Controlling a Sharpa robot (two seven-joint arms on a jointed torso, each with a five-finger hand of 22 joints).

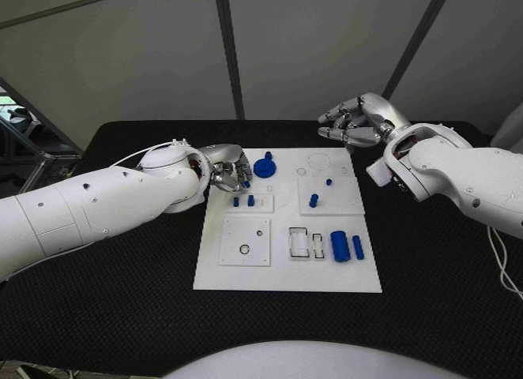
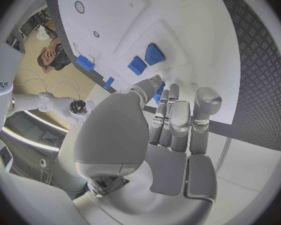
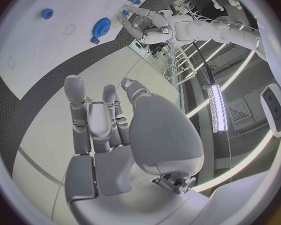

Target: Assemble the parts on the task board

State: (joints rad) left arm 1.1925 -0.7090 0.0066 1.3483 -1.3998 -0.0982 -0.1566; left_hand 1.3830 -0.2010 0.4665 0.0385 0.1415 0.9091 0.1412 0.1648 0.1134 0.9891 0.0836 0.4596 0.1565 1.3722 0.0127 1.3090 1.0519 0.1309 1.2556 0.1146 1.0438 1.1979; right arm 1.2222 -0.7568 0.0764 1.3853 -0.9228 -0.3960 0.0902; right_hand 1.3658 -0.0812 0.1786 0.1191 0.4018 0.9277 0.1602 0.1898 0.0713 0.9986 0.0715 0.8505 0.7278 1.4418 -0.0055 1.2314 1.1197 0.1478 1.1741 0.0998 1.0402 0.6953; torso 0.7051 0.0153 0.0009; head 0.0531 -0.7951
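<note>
Task board (image 1: 287, 276) parts are awaiting assembly; left hand (image 1: 227, 175), fingers partly open, seemingly empty, is hovering near blue pegs (image 1: 243, 202); right hand (image 1: 353, 122) is idling, curled, beyond the far edge.

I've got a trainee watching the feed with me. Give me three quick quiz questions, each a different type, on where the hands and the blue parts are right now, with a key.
1. True or false: the right hand holds a blue part.
2. Which hand has its fingers at the task board's edge beside the blue gear? A) left B) right C) neither
3. Fill in: the two blue cylinders lie on the board's near ___ side, as the head view shows it.

Key: 1 false, it hovers off the board's far corner with nothing in it. 2 A, the left hand. 3 right.
</note>
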